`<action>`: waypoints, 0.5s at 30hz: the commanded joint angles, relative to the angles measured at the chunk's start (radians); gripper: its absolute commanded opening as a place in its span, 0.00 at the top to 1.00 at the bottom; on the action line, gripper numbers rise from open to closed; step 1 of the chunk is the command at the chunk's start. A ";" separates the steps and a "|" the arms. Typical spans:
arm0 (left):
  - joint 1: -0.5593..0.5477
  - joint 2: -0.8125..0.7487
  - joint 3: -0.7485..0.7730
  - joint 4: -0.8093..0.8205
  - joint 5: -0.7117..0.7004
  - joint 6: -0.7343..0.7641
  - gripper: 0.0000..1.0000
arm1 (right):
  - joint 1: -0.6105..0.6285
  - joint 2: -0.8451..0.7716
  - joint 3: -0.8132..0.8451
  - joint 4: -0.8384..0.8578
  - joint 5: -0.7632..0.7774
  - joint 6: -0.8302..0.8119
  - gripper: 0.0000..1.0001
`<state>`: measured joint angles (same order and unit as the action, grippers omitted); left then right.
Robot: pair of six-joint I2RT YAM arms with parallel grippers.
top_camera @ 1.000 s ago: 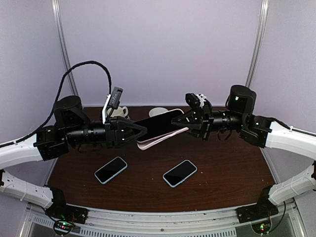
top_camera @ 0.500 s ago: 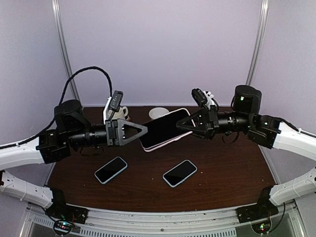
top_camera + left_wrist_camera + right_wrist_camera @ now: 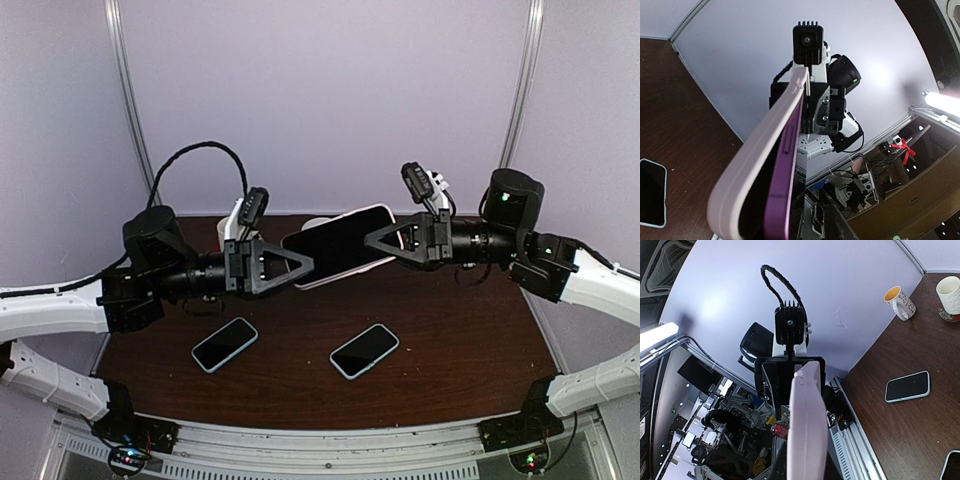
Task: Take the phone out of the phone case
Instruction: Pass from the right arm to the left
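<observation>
The phone (image 3: 338, 243), with its dark screen turned up, is held in the air above the tabletop (image 3: 450, 330), spanned between the two claws and tilted so that its right end is higher than its left. The left claw (image 3: 308, 265) is closing on the left end of the phone, and the right claw (image 3: 372, 241) is clamped on the right end of the pale pink phone case (image 3: 752, 165). In the left wrist view, the case and the purple edge of the phone are seen parted at the near end, with a dark gap between them, and are seen to meet at the far end, where the case is pinched by the right claw. The fingers of the left claw are outside that view, so exactly what lies between them cannot be confirmed there. In the right wrist view, the case is seen edge-on, running towards the left claw. Two further handsets in light blue cases lie flat, screen up, on the near half of the tabletop: the near-left handset (image 3: 224, 344) and the near-right handset (image 3: 364, 350), well apart from each other. A mug (image 3: 900, 302) and a white cup (image 3: 950, 291) stand at the far edge of the tabletop.
</observation>
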<state>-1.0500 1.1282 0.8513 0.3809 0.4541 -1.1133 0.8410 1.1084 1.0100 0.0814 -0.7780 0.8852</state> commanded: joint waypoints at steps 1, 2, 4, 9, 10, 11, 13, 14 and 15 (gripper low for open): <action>-0.007 0.026 0.037 0.092 0.059 -0.014 0.76 | -0.002 -0.002 0.032 0.068 -0.037 -0.006 1.00; -0.007 0.028 0.039 0.090 0.059 -0.009 0.78 | -0.002 0.002 0.034 0.062 -0.039 -0.002 1.00; -0.007 0.030 0.042 0.077 0.051 0.001 0.83 | -0.002 0.011 0.039 0.041 -0.044 0.001 1.00; -0.008 0.013 0.036 0.047 0.024 0.053 0.98 | -0.008 0.010 0.033 -0.007 -0.035 -0.032 1.00; -0.008 0.009 0.034 0.038 0.014 0.067 1.00 | -0.010 0.009 0.031 -0.015 -0.030 -0.038 0.97; -0.008 0.006 0.036 0.023 0.006 0.086 1.00 | -0.013 0.006 0.029 -0.023 -0.026 -0.046 0.91; -0.007 0.002 0.047 -0.016 -0.011 0.141 1.00 | -0.017 0.003 0.028 -0.054 -0.023 -0.059 0.75; -0.008 -0.001 0.054 -0.039 -0.023 0.177 1.00 | -0.021 0.001 0.030 -0.070 -0.022 -0.072 0.67; -0.008 -0.004 0.063 -0.072 -0.036 0.215 1.00 | -0.024 -0.002 0.033 -0.092 -0.020 -0.083 0.61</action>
<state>-1.0512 1.1534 0.8597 0.3439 0.4625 -1.0458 0.8284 1.1172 1.0119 0.0463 -0.8078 0.8486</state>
